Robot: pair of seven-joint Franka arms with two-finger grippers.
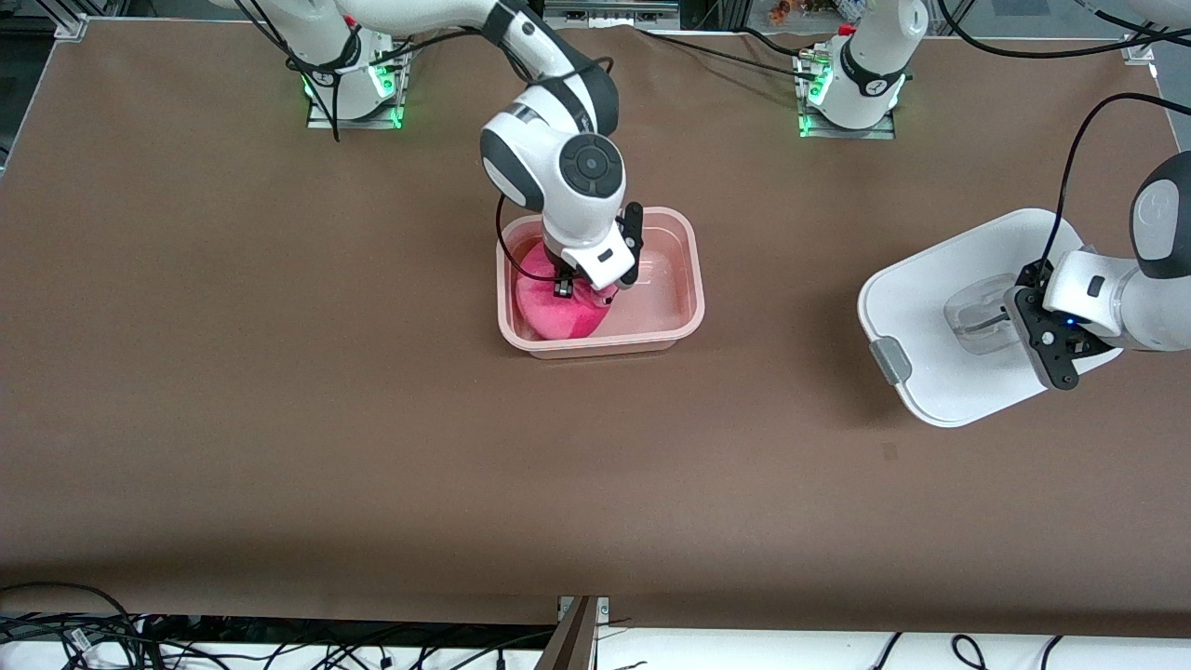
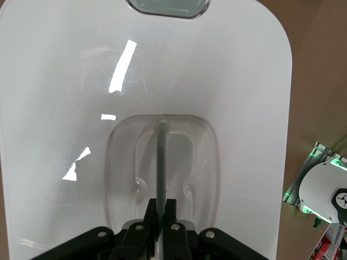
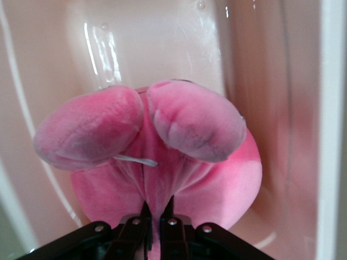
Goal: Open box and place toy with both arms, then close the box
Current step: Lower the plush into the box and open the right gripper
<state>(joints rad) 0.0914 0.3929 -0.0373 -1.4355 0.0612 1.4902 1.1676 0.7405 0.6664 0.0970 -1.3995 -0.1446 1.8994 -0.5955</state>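
The pinkish tub of the box (image 1: 693, 279) stands open at the table's middle. The pink plush toy (image 1: 558, 312) is inside it, at the end toward the right arm. My right gripper (image 1: 582, 290) is down in the tub, shut on a fold of the toy (image 3: 157, 184). The tub's wall (image 3: 271, 97) surrounds it. The white lid (image 1: 940, 307) is toward the left arm's end, tilted. My left gripper (image 1: 1010, 321) is shut on the thin handle bar (image 2: 161, 162) in the lid's (image 2: 233, 81) recessed centre.
A grey clip (image 1: 890, 360) sits on the lid's edge facing the table's middle; another clip (image 2: 168, 6) shows in the left wrist view. Bare brown table (image 1: 372, 419) lies around the tub. Cables hang along the table's front edge.
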